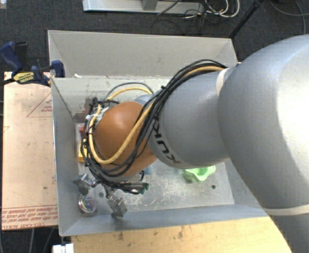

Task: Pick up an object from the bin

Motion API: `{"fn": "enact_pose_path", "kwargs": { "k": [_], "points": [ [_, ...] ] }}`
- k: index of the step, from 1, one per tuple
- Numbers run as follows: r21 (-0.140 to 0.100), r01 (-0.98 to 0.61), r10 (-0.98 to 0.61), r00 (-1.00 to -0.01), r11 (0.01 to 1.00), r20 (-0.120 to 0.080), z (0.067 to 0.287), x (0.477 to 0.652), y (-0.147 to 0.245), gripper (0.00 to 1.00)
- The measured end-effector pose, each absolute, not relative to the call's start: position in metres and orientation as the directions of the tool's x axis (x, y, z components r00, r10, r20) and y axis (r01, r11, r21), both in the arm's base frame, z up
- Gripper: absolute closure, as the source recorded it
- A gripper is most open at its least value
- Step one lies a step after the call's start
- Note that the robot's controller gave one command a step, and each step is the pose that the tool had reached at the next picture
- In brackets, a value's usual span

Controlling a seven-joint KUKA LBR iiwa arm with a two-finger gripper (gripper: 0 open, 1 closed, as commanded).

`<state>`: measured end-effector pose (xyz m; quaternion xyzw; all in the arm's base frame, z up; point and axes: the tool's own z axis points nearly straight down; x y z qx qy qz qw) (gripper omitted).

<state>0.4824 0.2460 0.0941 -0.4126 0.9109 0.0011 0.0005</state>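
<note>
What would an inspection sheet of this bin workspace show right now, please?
Surface: grey metal bin; its floor is scuffed and speckled.
Job's things: green thing on the floor beside the arm; shiny round thing in the near-left corner; yellow thing at the left wall, partly hidden by the wrist.
Clutter: nothing seen.
Grippers: hand low in the near-left corner, beside the shiny round thing; its grip state cannot be read.
Cables: black and yellow cables loop over the orange cover on the wrist.
Surroundings: dark carpet; loose cords beyond the far rim.
</note>
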Motion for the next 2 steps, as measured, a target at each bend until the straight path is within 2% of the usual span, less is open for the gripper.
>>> {"fn": "enact_pose_path", "kwargs": {
  "k": [1, 2],
  "points": [
    [-0.009, -0.788, -0.788, -0.615, 0.615, -0.008, 0.0723, 0.4860, 0.2467, 0.00],
    [-0.010, -0.853, -0.853, -0.522, 0.522, -0.001, 0.0720, 0.4841, 0.2470, 0.00]
  ]
}}
